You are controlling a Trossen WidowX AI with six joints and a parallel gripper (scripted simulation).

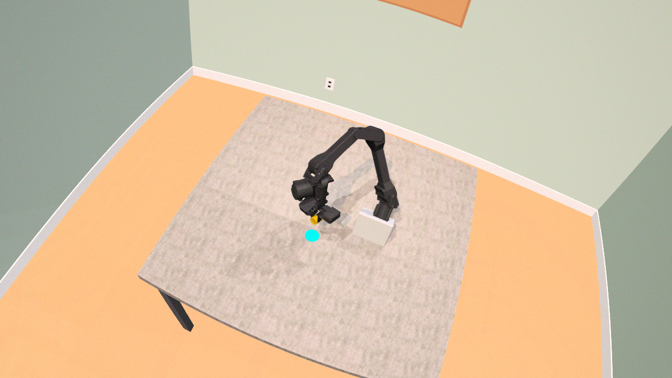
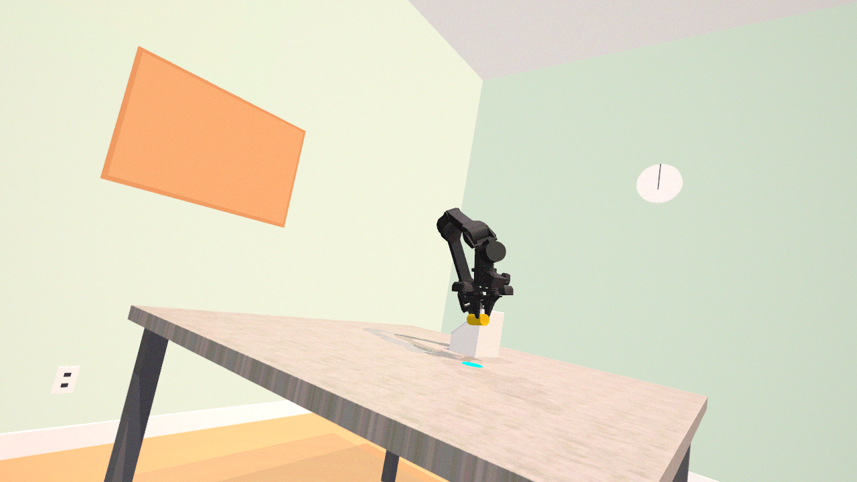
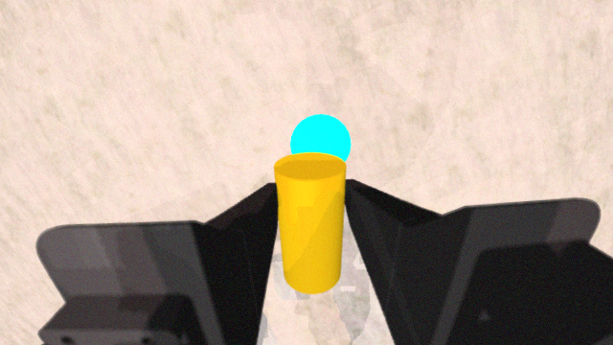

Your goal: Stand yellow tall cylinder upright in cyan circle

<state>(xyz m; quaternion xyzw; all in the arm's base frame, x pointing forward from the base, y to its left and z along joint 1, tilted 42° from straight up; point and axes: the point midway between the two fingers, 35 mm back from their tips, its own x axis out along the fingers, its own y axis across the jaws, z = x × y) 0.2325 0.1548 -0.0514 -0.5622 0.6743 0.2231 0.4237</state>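
My gripper is shut on the yellow tall cylinder and holds it in the air above the table. In the exterior view the cylinder lies roughly level between the fingers. The cyan circle is flat on the table, just beyond the cylinder's far end in the wrist view, which covers its near edge. In the exterior view the circle lies below the cylinder, with a clear gap between them.
The arm's white base block stands on the table right of the circle. The table has dark legs and its near edge is at the front left.
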